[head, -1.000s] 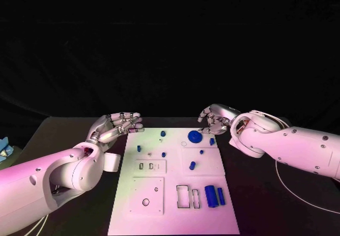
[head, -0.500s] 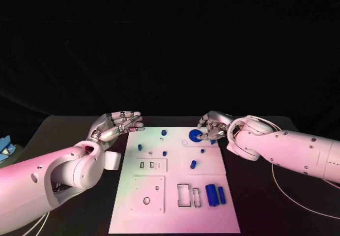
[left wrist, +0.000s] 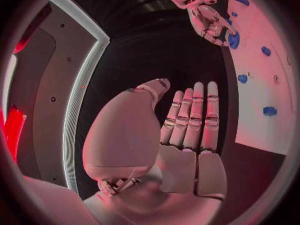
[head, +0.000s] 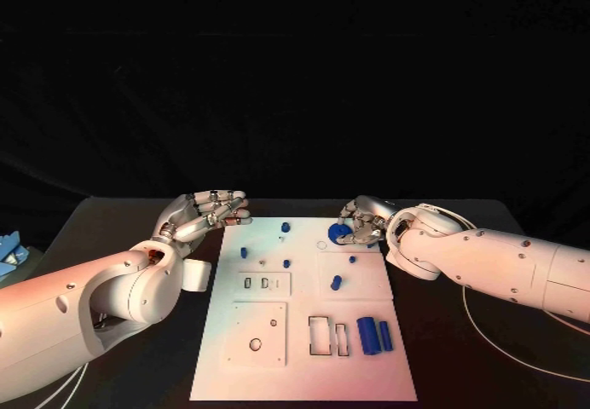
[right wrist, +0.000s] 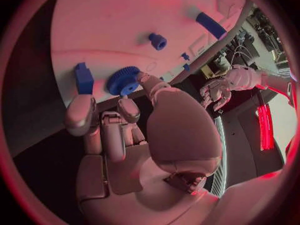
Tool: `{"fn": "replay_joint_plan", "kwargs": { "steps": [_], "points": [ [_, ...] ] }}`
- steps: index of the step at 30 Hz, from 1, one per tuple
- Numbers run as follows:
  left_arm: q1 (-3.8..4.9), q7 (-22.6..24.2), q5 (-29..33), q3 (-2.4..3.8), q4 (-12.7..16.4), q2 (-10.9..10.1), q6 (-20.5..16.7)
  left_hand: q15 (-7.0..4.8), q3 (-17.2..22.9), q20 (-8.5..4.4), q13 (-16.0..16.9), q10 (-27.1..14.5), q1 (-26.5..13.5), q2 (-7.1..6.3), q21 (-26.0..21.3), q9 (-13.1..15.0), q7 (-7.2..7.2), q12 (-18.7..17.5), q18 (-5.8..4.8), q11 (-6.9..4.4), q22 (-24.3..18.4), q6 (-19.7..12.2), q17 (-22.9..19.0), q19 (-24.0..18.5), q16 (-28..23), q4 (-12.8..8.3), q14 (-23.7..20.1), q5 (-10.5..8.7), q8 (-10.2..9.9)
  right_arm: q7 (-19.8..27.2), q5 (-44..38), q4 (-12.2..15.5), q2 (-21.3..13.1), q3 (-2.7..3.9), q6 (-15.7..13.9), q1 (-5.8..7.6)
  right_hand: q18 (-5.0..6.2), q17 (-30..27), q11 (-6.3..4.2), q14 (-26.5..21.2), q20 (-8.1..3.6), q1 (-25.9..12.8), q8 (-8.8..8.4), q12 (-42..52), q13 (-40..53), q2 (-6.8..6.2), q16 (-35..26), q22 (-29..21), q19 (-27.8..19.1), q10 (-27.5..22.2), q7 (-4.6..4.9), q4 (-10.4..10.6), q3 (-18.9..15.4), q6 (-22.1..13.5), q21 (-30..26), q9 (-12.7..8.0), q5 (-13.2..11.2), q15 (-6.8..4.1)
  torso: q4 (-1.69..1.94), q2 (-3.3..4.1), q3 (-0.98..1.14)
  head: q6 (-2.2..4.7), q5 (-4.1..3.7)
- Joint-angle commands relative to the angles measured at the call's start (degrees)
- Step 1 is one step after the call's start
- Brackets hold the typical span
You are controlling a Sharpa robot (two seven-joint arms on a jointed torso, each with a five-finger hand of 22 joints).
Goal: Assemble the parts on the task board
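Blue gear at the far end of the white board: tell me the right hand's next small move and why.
Probably close the fingers on the blue gear and lift it. The right robot hand sits right at the gear on the board, with a fingertip beside its rim in the wrist view, but no firm grip is visible. The left robot hand hovers open, off the board's edge.

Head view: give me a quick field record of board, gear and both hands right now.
board: white task board mid-table, long side running away from the robot
gear: blue gear at the board's far right corner
right hand: right hand at the gear, fingertips touching it; grip not confirmed
left hand: left hand beside the board's far left corner, holds nothing, fingers extended
other parts: blue cylinder near right, small blue pieces mid-board
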Motion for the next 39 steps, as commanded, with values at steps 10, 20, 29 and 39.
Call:
{"fn": "replay_joint_plan", "kwargs": {
  "steps": [10, 20, 29, 39],
  "points": [
    [0.06, 0.1, 0.1, 0.04, 0.0, 0.1, 0.8, 0.28, 0.2, -0.13, 0.0, -0.2, -0.6, 0.06, 0.1, -0.1, 1.17, -0.2, 0.63, 0.12, -0.1, -0.4, 0.1, 0.1, 0.2, -0.1, -0.3, -0.22, -0.3, 0.3, -1.4, -0.8, 0.5, -0.04, -0.4, -0.20, -1.06, 10.4, 0.18, 5.1, 0.38, 1.1, 0.77, 1.0, 0.7, 0.88, 0.5, 0.4, 0.1, -0.1, 0.05, 0.2, 0.3, 0.3, 0.1, 0.3, 0.6, 0.43, -0.05, 0.00, 0.03, -0.29, 0.11],
    [0.06, -0.1, 0.1, 0.04, -0.1, 0.1, 1.0, 0.28, 0.2, -0.13, 0.0, -0.2, -0.6, 0.06, 0.1, -0.1, 1.17, -0.2, 0.63, 0.12, -0.1, -0.4, 0.1, 0.1, 0.2, -0.1, -0.3, -0.22, -0.3, 0.2, -5.2, -0.5, 0.3, -0.06, -0.6, -0.40, -1.42, 11.8, -1.45, 5.4, -0.58, 3.7, 4.57, 7.1, 6.7, 2.14, 1.0, 3.1, 1.1, 4.7, -1.85, -1.3, 4.4, 6.8, 1.8, 2.2, 0.2, -0.84, -0.10, -0.05, 0.00, -0.45, 0.13],
    [0.06, -0.4, 0.1, 0.04, -0.1, 0.0, 1.3, 0.28, 0.2, -0.13, 0.0, -0.2, -0.6, 0.06, 0.1, -0.1, 1.17, -0.2, 0.63, 0.12, -0.1, -0.4, 0.1, 0.1, 0.2, -0.1, -0.3, -0.22, -0.3, 1.9, -12.4, 1.0, 0.2, -0.06, -7.5, -0.73, -1.69, 12.8, -2.44, 5.6, -1.39, 3.4, 6.33, 9.5, 9.3, 2.37, 1.3, 4.7, 1.7, 6.9, -3.01, -1.9, 6.6, 9.1, 2.8, 3.8, 0.0, -1.71, -0.09, -0.04, 0.04, -0.34, 0.16],
    [0.06, -0.1, 0.1, 0.04, -0.2, 0.1, 1.1, 0.32, 0.2, -0.10, 0.0, -0.3, -0.6, 0.13, 0.1, -0.1, 1.20, -0.3, 0.62, 0.15, -0.1, -0.4, 0.1, 0.0, 0.2, -0.2, -0.4, -0.21, -0.3, 2.2, -20.4, 4.1, 0.1, -0.04, -13.9, -0.99, -1.85, 13.2, -2.72, 5.7, -1.64, 3.0, 6.63, 10.1, 9.9, 2.21, 1.5, 5.5, 2.1, 7.5, -3.30, -2.0, 7.2, 9.3, 3.3, 4.2, 0.3, -1.96, 0.06, -0.09, -0.12, 0.01, 0.54]
  ]
}}
